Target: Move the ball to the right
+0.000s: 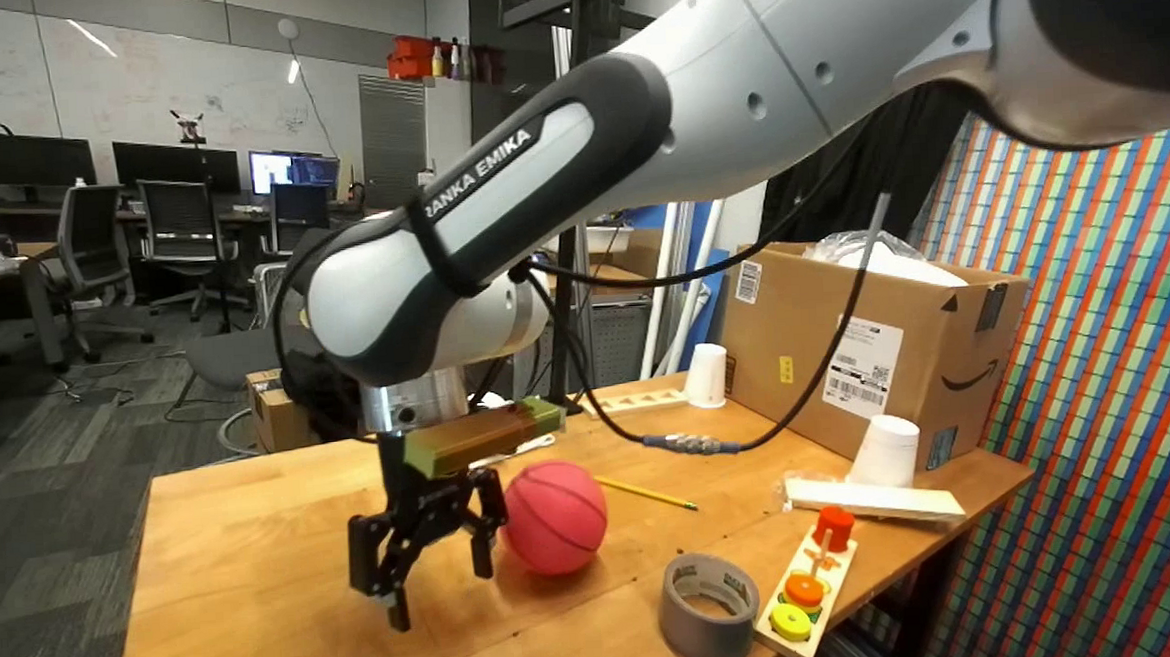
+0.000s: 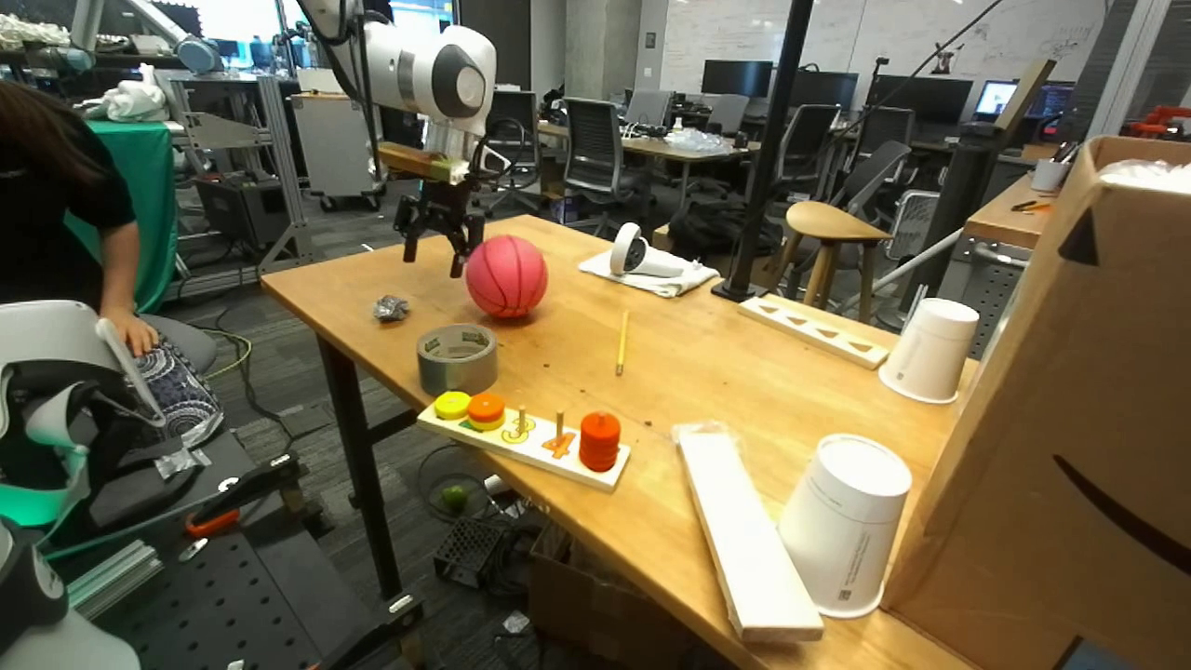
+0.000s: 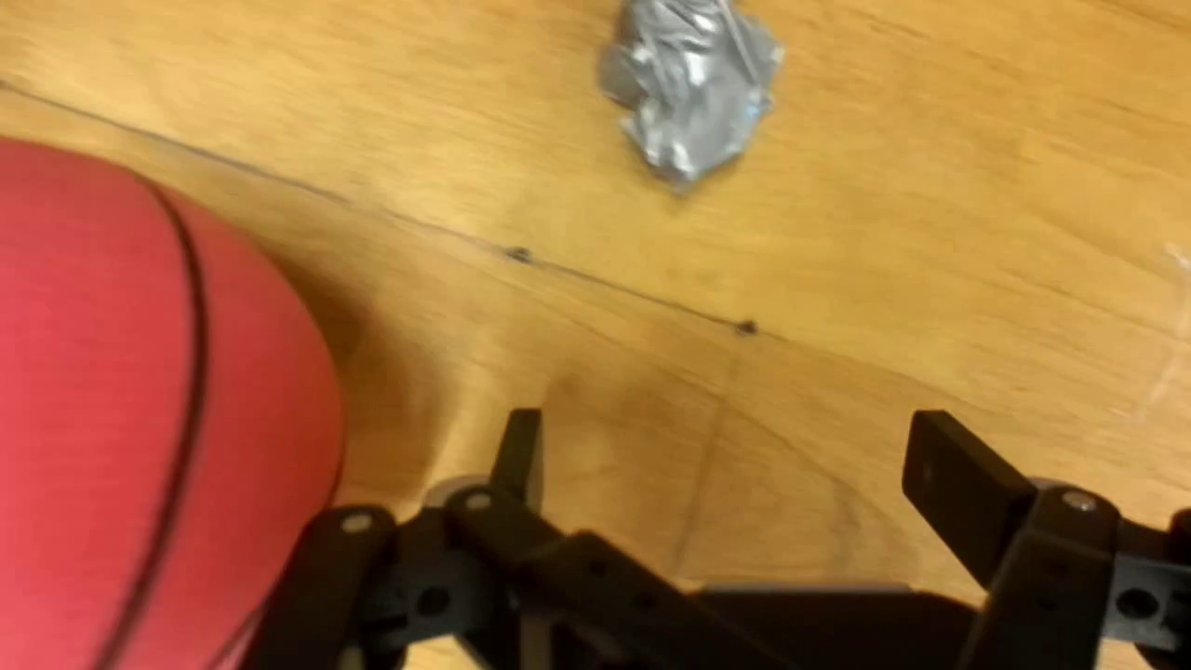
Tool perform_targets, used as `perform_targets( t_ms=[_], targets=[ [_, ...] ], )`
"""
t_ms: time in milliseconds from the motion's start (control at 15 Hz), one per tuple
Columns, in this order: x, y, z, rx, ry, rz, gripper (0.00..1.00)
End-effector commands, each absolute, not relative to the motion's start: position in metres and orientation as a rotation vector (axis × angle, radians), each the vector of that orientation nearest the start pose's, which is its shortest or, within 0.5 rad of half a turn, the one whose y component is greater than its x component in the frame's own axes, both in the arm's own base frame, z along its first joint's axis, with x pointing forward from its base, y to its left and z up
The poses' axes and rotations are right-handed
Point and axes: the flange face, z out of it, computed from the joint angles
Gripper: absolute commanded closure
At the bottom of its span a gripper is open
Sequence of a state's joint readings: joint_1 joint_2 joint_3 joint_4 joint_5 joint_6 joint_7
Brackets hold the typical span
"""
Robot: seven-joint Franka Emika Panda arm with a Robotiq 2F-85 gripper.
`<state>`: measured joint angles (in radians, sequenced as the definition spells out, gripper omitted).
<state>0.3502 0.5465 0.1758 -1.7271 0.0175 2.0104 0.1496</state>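
At the left in an exterior view, the black gripper (image 1: 440, 586) hangs with its fingers well parted and nothing between them. Just right of it, outside those fingers, the pinkish-red mini basketball (image 1: 555, 517) sits on the surface (image 1: 238, 587); whether finger and ball touch I cannot tell. So the ball is not grasped, and nothing here shows the move to be complete; I judge that the rightward shift is left to do, perhaps by a nudge from the finger. The ball is a matte sphere with thin dark seams; the surface is smooth, grained wood. Farther right come a slim yellow pencil (image 1: 647, 493), a squat, hollow grey duct tape roll (image 1: 696, 635) and a flat wooden counting stacker (image 1: 832, 574) carrying round painted discs (image 1: 804, 590). Beyond these, an upturned, tapering white paper cup (image 1: 887, 453) stands before a flat-sided cardboard shipping box (image 1: 795, 317).
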Motion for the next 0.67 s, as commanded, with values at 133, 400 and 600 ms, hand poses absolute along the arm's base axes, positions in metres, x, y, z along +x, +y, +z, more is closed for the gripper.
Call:
perform_targets(
  t_ms=[133,400,600],
  targets=[
    [0.489,0.272,0.34,-3.353,-0.465,0.285,0.0],
    [0.418,0.305,0.376,-3.368,-0.502,0.206,0.0],
    [0.364,0.335,0.395,-3.367,-0.532,0.155,0.0]
  ],
)
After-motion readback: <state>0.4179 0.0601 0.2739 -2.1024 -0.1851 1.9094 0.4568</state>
